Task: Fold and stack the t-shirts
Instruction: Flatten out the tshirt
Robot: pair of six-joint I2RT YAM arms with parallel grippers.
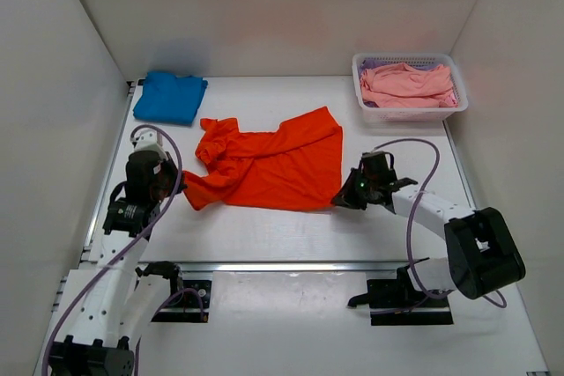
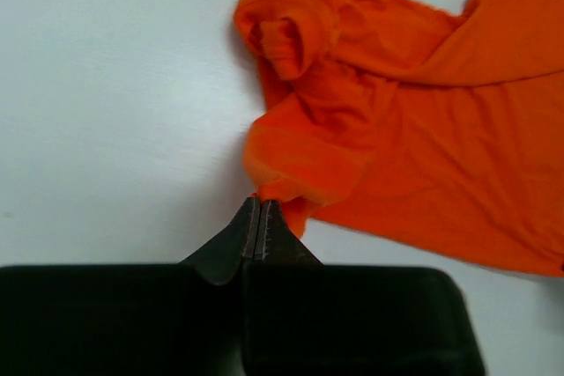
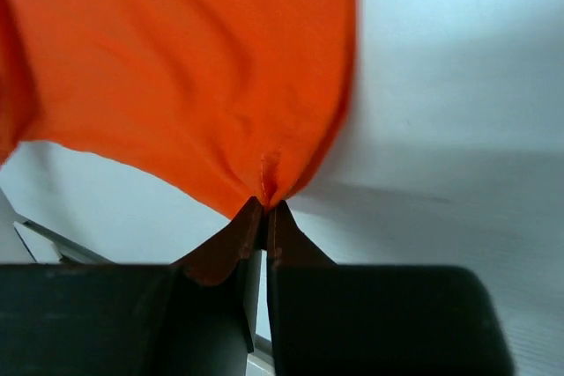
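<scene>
Table [image 1: 264, 235]: orange tee [image 1: 273, 165], long axis L-R; L hand [image 2: 257, 209], R hand [image 3: 264, 209] each pinch 1 near corner.

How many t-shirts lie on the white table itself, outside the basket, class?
2. The bright blue cloth t-shirt lies folded at the far left corner; the bright orange cloth t-shirt lies crumpled mid-table. Pale pink cloth in the white plastic lattice basket cannot be counted.

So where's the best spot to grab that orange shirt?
By its two near corners, low, each from its outer side: the orange shirt lies mostly spread, so the corners are the thin edges a claw can pinch. The left claw and right claw are shut on them.
</scene>
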